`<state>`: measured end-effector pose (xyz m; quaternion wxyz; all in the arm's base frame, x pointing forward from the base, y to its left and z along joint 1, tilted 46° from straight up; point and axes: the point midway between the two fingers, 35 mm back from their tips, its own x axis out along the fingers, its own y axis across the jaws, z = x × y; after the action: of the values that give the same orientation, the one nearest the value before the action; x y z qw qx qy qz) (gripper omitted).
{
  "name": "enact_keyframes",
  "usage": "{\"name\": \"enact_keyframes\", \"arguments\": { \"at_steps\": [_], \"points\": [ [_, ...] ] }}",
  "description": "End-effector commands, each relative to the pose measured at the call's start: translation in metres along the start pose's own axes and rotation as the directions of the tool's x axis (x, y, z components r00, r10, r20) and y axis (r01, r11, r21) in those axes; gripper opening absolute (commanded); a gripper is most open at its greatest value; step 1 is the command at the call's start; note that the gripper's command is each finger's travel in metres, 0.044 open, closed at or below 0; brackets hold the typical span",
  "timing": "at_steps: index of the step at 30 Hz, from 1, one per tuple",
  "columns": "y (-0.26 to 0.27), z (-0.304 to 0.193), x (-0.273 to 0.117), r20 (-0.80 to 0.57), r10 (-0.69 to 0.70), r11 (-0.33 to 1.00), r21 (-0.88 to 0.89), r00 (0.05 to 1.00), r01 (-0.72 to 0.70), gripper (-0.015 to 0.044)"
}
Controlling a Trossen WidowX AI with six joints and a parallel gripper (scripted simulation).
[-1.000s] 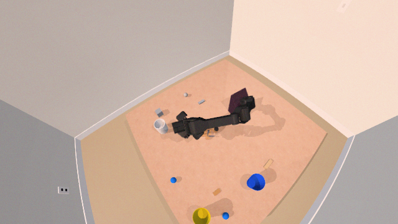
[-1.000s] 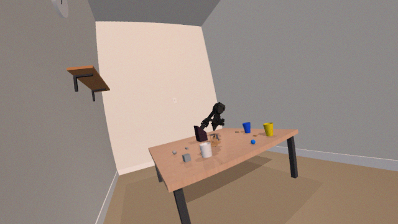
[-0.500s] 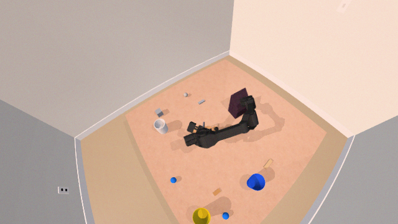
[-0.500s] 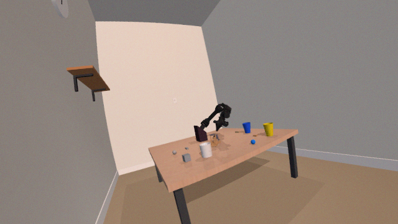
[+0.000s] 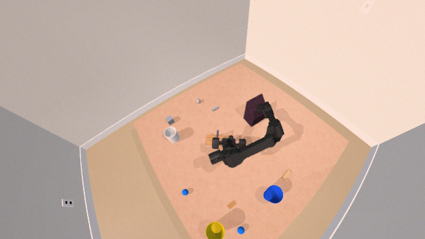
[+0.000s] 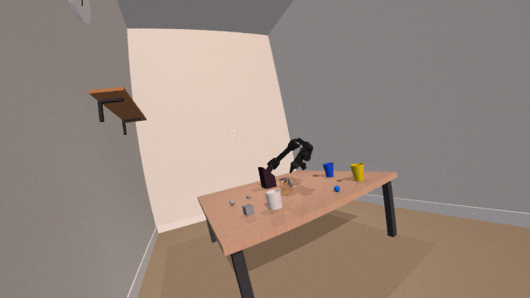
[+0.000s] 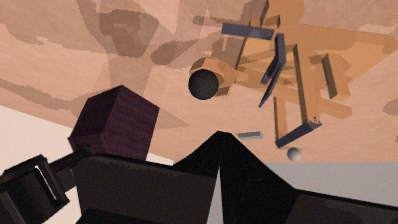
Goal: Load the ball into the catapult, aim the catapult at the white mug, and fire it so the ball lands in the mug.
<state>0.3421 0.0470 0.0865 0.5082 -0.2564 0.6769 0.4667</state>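
The catapult (image 5: 210,139) (image 6: 286,190) (image 7: 306,85) is an orange wooden frame with dark blue bars, partly hidden by the arm in the top view. The black ball (image 7: 203,84) sits in the round cup at the end of the catapult's throwing arm in the wrist view. The white mug (image 5: 172,135) (image 6: 274,200) stands upright to the left of the catapult in the top view and is out of the wrist view. My gripper (image 6: 292,170) (image 7: 222,138) is shut and empty, above the table near the catapult. Whether it touches the catapult cannot be told.
A dark purple block (image 5: 254,111) (image 6: 267,179) (image 7: 120,120) stands near the arm's base. A grey cube (image 5: 169,119) (image 6: 248,209) is beside the mug. A grey ball (image 5: 198,101), blue cup (image 5: 273,194), yellow cup (image 5: 215,231) and blue balls (image 5: 185,192) (image 5: 241,230) lie farther off.
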Motion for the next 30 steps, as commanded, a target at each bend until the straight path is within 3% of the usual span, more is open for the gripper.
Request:
{"name": "enact_keyframes", "arguments": {
  "at_steps": [1, 30],
  "points": [
    [0.005, -0.002, 0.001, -0.021, 0.008, 1.0, -0.029, 1.0, -0.009, 0.0],
    [0.005, 0.028, 0.03, -0.023, 0.015, 0.999, -0.027, 1.0, -0.016, 0.0]
  ]
}}
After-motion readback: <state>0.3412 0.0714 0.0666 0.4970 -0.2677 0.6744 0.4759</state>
